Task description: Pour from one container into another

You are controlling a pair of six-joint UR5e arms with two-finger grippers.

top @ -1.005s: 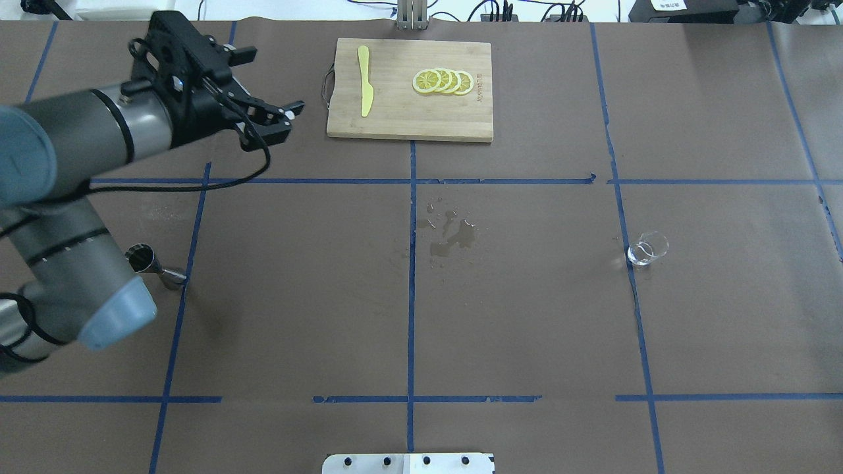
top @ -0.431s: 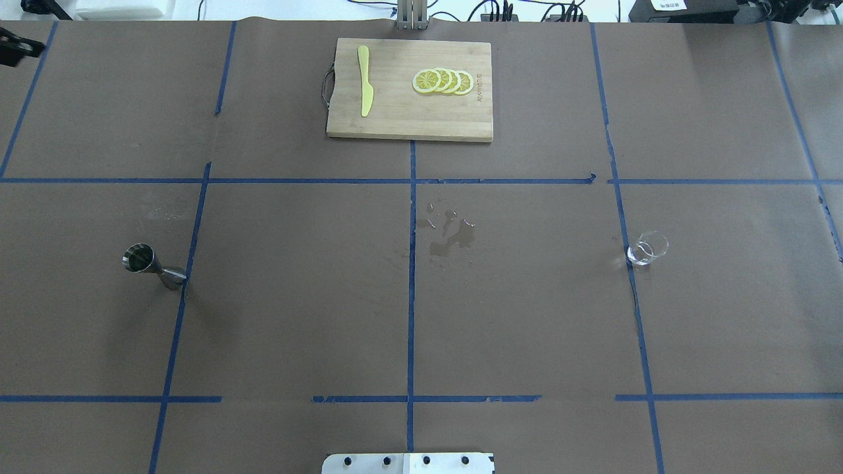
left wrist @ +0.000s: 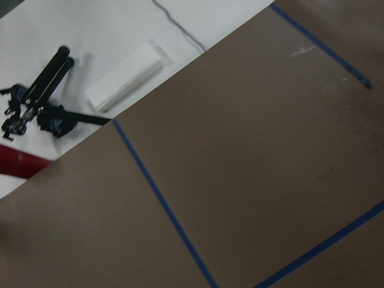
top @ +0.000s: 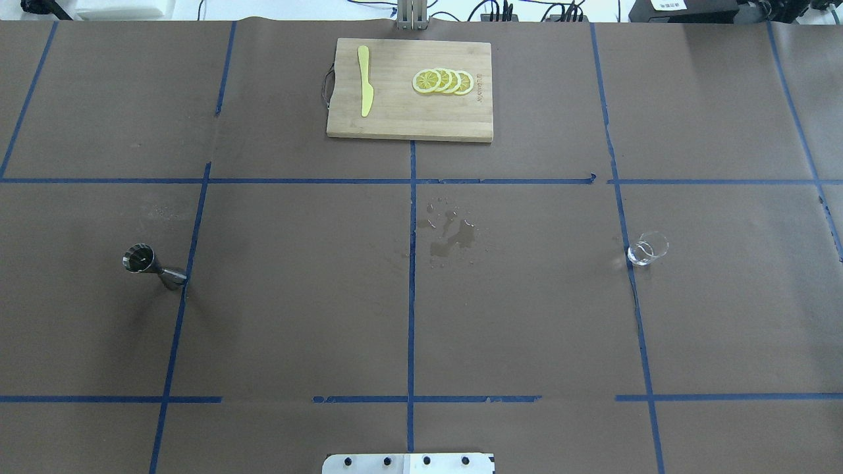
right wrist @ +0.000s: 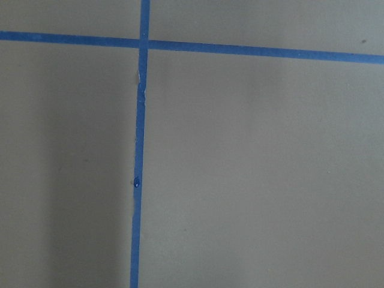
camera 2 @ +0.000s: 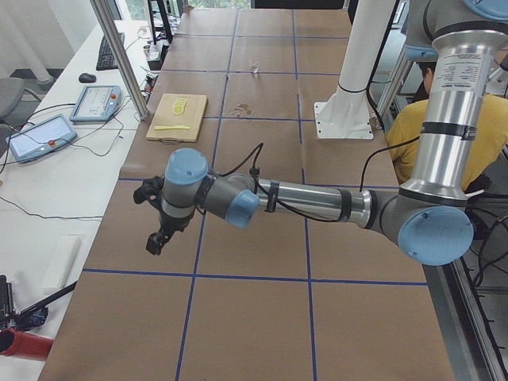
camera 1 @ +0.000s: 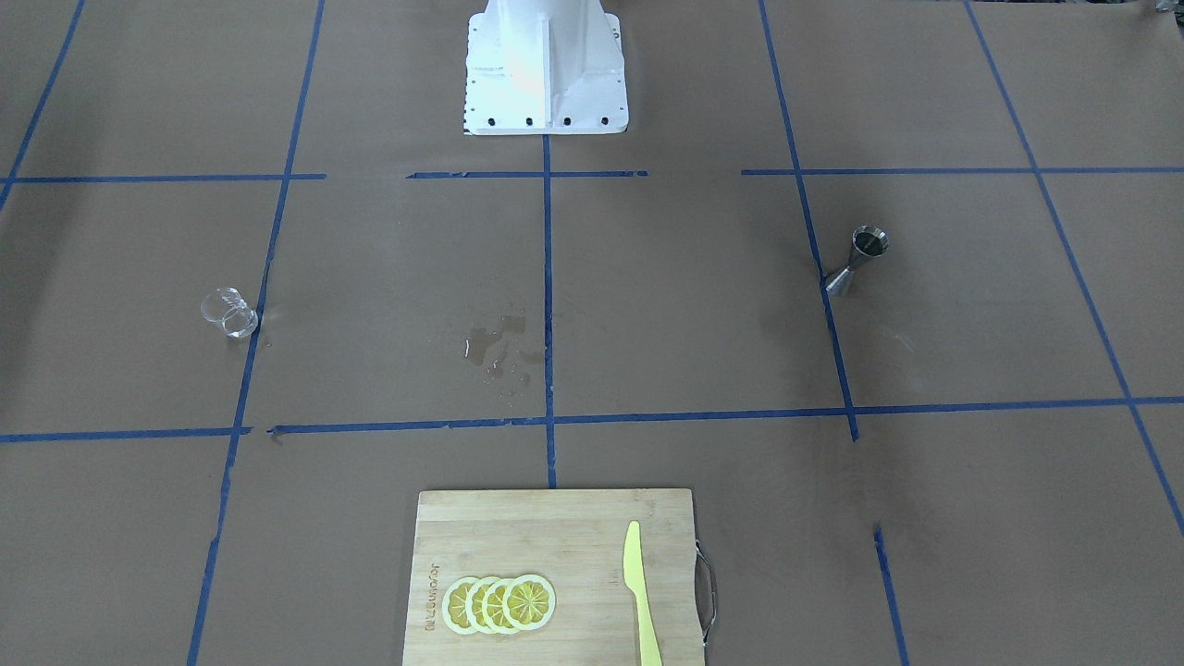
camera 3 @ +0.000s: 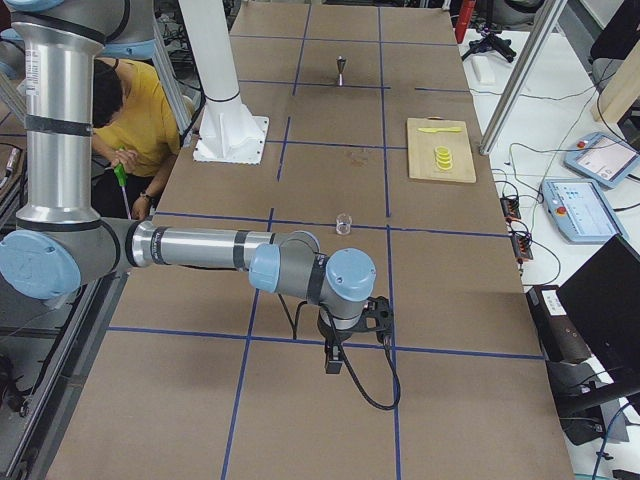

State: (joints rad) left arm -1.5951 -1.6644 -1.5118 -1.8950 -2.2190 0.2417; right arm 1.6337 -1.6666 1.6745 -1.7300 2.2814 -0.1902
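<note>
In the front-facing view, the glass cup (camera 1: 228,311) is seen standing upright on the brown-covered counter (camera 1: 971,305), just beside a blue tape line on the robot's right side. The metal jigger (camera 1: 858,260) is set upright well apart from it, on the robot's left side, its foot by another tape line. Between them a small puddle (camera 1: 499,347) is spread on the covering. A wooden board (camera 1: 555,518) is placed at the edge far from the white robot base (camera 1: 544,65). It carries a row of overlapping lemon slices (camera 1: 499,603) and a yellow knife (camera 1: 641,597).

In the overhead view the same layout is shown: jigger on the left, cup on the right, puddle near the middle, board at the far edge. No arm is seen here.

In the left-end view the left arm (camera 2: 302,198) is stretched low over the near end of the counter, and its pincer (camera 2: 155,242) is pointed downward over bare covering. Whether it is released or clenched cannot be told. A person in a yellow shirt (camera 2: 405,135) is seated behind the base.

In the right-end view the right pincer (camera 3: 333,362) is likewise hung over bare covering, nearer the camera than the cup, and its state cannot be told.

In both wrist views brown covering and blue tape are shown. In the left one a white tabletop with dark gear is also seen.
</note>
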